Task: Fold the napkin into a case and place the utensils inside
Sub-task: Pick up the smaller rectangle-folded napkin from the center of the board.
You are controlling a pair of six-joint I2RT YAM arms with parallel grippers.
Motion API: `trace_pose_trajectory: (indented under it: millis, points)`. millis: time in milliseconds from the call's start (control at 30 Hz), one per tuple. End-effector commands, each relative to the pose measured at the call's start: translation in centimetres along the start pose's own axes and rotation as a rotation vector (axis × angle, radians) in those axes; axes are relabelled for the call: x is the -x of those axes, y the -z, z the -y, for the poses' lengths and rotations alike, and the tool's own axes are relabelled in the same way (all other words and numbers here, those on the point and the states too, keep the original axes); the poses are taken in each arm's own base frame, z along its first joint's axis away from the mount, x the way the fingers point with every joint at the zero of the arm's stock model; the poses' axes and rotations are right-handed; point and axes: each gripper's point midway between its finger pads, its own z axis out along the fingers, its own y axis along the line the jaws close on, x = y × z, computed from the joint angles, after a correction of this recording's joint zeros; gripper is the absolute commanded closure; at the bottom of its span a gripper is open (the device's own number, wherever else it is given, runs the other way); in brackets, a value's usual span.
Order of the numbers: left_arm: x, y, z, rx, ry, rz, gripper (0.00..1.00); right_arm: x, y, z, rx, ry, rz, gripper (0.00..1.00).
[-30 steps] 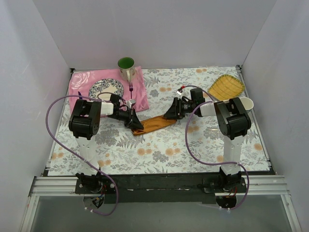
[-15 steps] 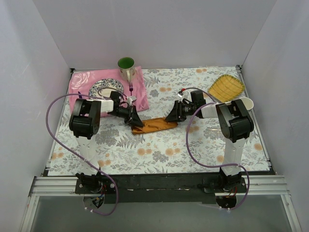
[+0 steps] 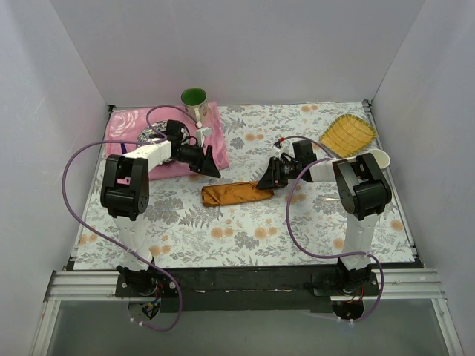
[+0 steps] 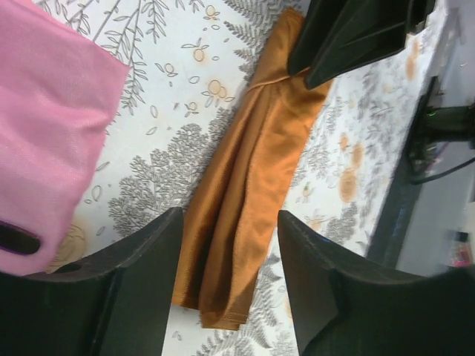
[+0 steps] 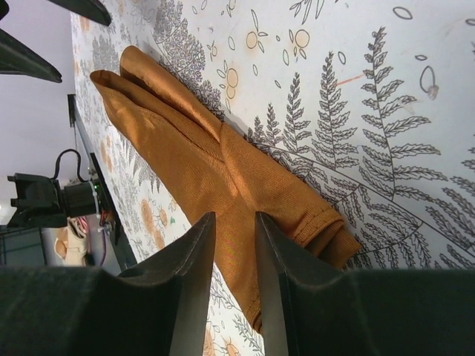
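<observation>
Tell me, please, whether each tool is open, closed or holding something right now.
Left tool: open, holding nothing, above the napkin.
Right tool: narrowly open over the napkin's end, no grip visible.

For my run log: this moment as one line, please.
napkin: folded strip, lying flat | left tool: open, empty | right tool: open over napkin end
</observation>
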Motion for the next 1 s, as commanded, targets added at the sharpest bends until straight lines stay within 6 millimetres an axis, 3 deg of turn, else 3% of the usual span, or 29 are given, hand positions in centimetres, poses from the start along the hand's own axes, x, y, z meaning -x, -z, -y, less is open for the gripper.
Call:
trace_pose_trajectory:
  millis: [0,133,500,967]
  points:
    - [1.3,1.0,0.0,0.072,-0.319,-0.02,0.44,-1.9,0.3,1.2,-0.08,0.003,-0.046,0.64]
    - [0.3,-0.6,-0.6,0.096,-0.461,-0.102,0.39,-1.8,0.1,1.1,-0.08,0.028,-0.05,0.64]
    - [-0.3,-4.6,-1.7,0.143,-0.572,-0.197,0.46,-1.9,0.0,0.9,-0.079,0.066,-0.058,0.65]
    - [-1.5,-6.9,0.9,-0.019,-0.511,-0.229,0.53,-1.6,-0.2,0.9,-0.081,0.078,-0.059,0.65]
